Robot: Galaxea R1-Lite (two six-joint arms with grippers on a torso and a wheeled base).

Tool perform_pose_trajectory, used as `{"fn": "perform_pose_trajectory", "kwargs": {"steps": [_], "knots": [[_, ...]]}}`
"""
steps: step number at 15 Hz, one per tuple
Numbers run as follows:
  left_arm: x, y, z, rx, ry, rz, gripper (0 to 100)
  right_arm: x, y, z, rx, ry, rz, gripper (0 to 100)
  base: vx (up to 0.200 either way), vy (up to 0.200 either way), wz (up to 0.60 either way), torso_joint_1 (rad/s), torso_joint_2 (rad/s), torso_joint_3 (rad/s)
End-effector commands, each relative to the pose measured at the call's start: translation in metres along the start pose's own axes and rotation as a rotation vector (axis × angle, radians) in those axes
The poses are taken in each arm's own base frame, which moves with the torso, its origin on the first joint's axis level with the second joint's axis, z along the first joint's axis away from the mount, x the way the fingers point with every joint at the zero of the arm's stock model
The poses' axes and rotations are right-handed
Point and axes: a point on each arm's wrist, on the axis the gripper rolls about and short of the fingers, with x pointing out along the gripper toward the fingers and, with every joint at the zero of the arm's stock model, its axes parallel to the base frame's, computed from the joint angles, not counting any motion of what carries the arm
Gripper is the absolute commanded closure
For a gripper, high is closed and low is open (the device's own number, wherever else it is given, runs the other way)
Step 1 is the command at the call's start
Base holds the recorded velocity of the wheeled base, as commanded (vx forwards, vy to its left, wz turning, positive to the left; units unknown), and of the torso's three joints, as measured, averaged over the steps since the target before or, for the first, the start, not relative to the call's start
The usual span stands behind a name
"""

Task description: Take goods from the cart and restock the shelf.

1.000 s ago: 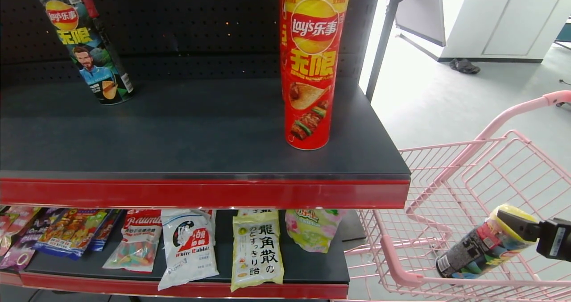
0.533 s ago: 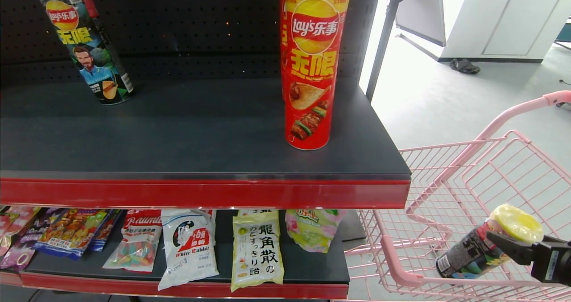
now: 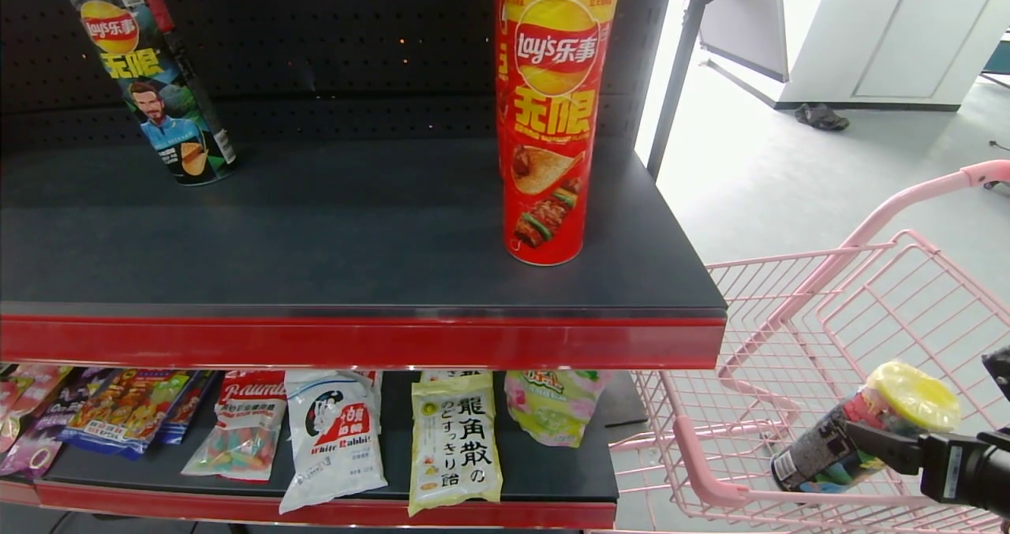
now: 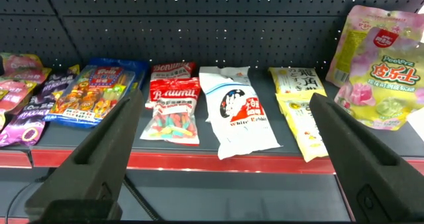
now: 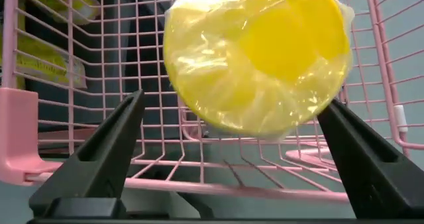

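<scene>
A dark chip can [image 3: 821,451] with a yellow film lid [image 3: 915,396] lies tilted in the pink wire cart [image 3: 710,471] at the lower right. My right gripper [image 3: 919,392] is open at the can's lid end, with one finger [image 3: 880,446] beside the can's lower side and the other at the frame's edge. The right wrist view has the lid [image 5: 258,52] just past the spread right gripper [image 5: 232,101]. My left gripper [image 4: 225,118] is open and holds nothing, facing the lower shelf's snack bags [image 4: 242,111].
On the upper shelf board [image 3: 316,242] a red chip can [image 3: 548,124] stands near the right end and a dark one [image 3: 154,84] at the back left, with wide bare board between them. Snack bags [image 3: 335,435] lie along the lower shelf. The cart stands right of the shelf.
The right gripper has shifted down and towards the can's body. Its finger, which lay over the lid, now sits by the can's lower side, and the lid is uncovered. The can stays put.
</scene>
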Motion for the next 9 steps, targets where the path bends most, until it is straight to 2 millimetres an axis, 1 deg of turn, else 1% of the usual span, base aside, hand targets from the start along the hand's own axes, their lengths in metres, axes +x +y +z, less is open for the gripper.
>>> {"fn": "perform_pose_trajectory", "kwargs": {"steps": [1, 4, 6, 9], "knots": [[0.0, 0.0, 0.0, 0.0, 0.001, 0.001, 0, 0.022, -0.008, 0.008, 0.02, 0.055, -0.008, 0, 0.0, 0.0, 0.0, 0.0, 0.0, 0.0], [0.0, 0.0, 0.0, 0.0, 0.001, 0.001, 0, 0.035, -0.022, 0.02, 0.034, 0.051, -0.014, 0, 0.0, 0.0, 0.0, 0.0, 0.0, 0.0], [0.0, 0.0, 0.0, 0.0, 0.001, 0.001, 0, 0.037, -0.03, 0.017, 0.048, 0.07, -0.004, 0, 0.0, 0.0, 0.0, 0.0, 0.0, 0.0], [0.0, 0.0, 0.0, 0.0, 0.001, 0.001, 0, 0.039, -0.034, 0.012, 0.058, 0.09, 0.027, 0, 0.0, 0.0, 0.0, 0.0, 0.0, 0.0]]}}
